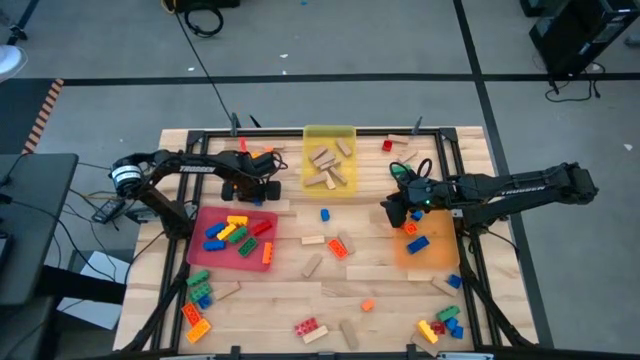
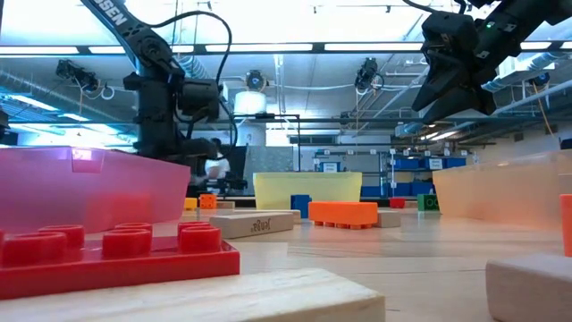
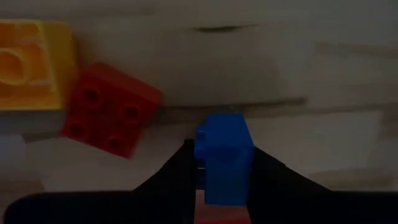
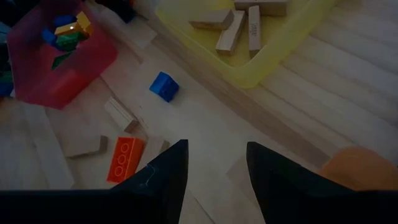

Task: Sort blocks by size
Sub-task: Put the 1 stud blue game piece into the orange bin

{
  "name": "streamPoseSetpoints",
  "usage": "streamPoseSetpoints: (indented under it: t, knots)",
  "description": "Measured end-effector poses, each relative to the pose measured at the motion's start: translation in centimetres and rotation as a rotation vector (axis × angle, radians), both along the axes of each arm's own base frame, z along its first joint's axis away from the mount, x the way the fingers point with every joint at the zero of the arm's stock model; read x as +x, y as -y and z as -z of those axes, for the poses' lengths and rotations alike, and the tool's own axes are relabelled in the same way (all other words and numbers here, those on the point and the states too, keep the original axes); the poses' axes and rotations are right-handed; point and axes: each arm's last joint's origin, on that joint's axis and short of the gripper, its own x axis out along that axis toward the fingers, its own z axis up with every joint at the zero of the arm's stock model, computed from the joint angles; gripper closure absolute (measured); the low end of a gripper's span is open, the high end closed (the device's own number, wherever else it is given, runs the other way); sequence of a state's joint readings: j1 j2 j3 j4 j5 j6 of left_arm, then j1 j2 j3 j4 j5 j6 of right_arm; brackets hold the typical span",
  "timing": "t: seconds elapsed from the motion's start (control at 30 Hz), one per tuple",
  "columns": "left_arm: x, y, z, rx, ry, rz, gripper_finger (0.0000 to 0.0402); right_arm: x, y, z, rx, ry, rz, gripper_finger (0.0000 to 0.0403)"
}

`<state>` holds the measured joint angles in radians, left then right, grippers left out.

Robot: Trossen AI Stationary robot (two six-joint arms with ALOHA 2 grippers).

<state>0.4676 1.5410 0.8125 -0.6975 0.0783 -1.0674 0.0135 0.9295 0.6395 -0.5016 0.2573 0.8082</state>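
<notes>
The left gripper (image 3: 221, 177) clamps a small blue brick (image 3: 225, 155) down at the table, a red brick (image 3: 111, 109) just beside it. Across the table, the right gripper (image 4: 214, 165) hangs open, high above an orange brick (image 4: 125, 158).

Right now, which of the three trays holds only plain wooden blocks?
The yellow tray at the table's far edge; the red tray and orange tray hold coloured studded bricks.
</notes>
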Motion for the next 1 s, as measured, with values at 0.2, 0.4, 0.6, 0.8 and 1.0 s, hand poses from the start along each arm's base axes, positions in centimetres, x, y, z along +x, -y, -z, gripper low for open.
streamPoseSetpoints:
  t: [0.2, 0.4, 0.6, 0.8, 1.0]
  knots:
    - [1.8, -0.7, -2.5, 0.048, 0.080, 0.052, 0.0301, 0.1, 0.1, -0.1, 0.000, 0.012, 0.008, 0.0226]
    - [3.6, -1.7, -6.5, 0.119, 0.146, 0.114, 0.0301, 0.3, 0.5, -0.3, -0.045, 0.032, -0.014, 0.0226]
    - [6.4, -2.2, -11.4, 0.245, 0.374, 0.196, 0.0300, 1.5, 0.8, -1.3, -0.245, 0.114, -0.105, 0.0226]
    - [8.4, -2.6, -14.2, 0.278, 0.678, 0.276, 0.0300, 3.7, 0.9, -2.5, -0.520, 0.227, -0.254, 0.0219]
    - [9.4, -2.6, -15.8, 0.263, 0.901, 0.337, 0.0300, 5.4, 0.9, -2.7, -0.669, 0.290, -0.320, 0.0185]
